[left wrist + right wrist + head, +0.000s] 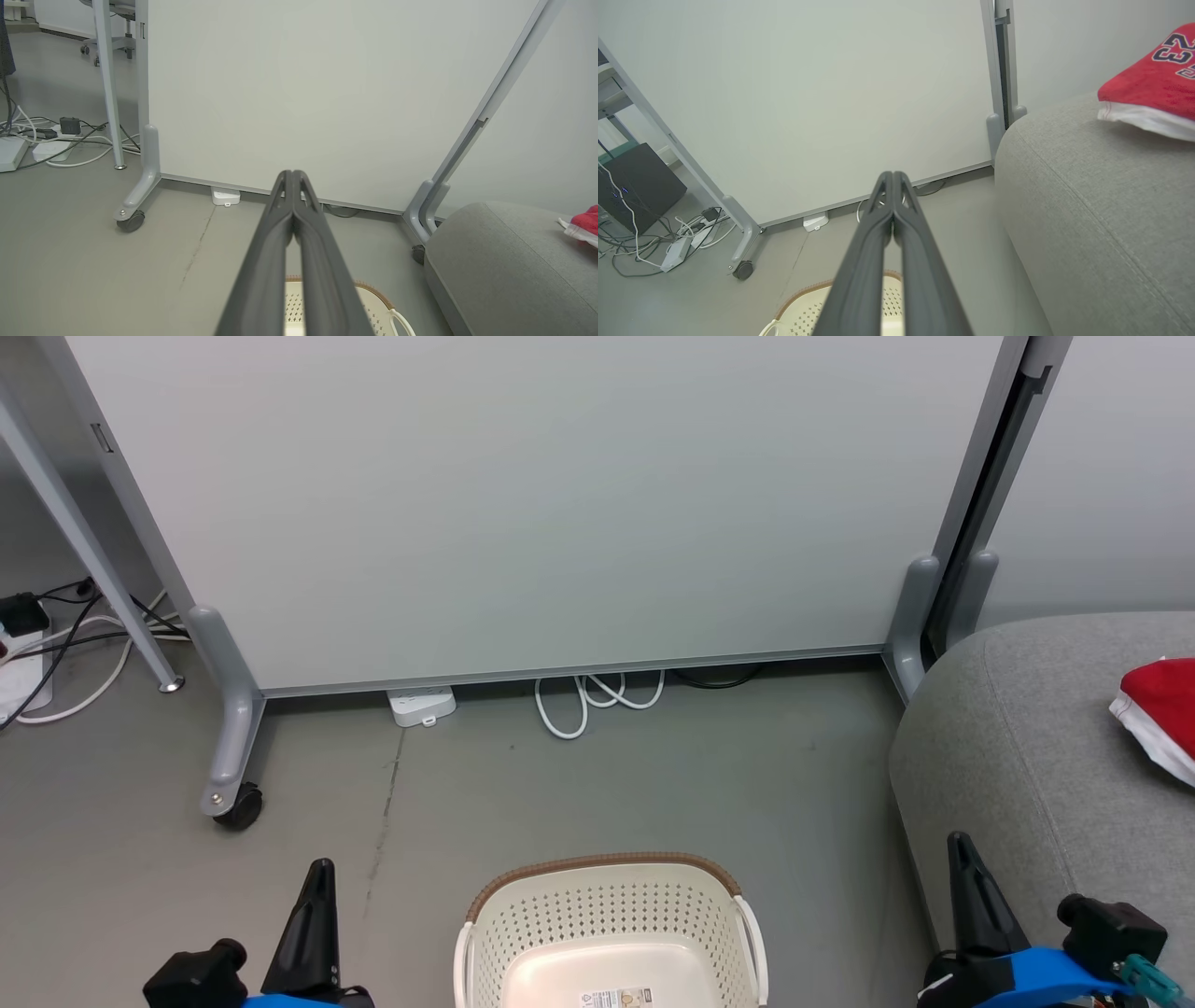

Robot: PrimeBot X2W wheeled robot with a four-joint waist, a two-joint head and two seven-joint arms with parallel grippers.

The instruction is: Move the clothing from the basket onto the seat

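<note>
The left gripper point(292, 173) and the right gripper point(893, 173) both have their fingers pressed together on nothing, held out to the left and right of the basket point(607, 863). The basket sits on the floor dead ahead of the robot at twelve o'clock. The part of its bottom I can see is bare apart from a label.

The clothing point(1148, 79), red with white trim and a "23", lies on top of the seat point(1008, 747) off at two o'clock. I cannot tell whether a second piece lies beneath or beyond it.

To my eye the moving is done or close to it, so this step is a check and a tidy rest. The near half of the basket is cut off from sight, so the robot should tip its head down to look there before calling it finished. The right arm also needs to stay clear of the seat's rounded corner, which is just beside it.
</note>
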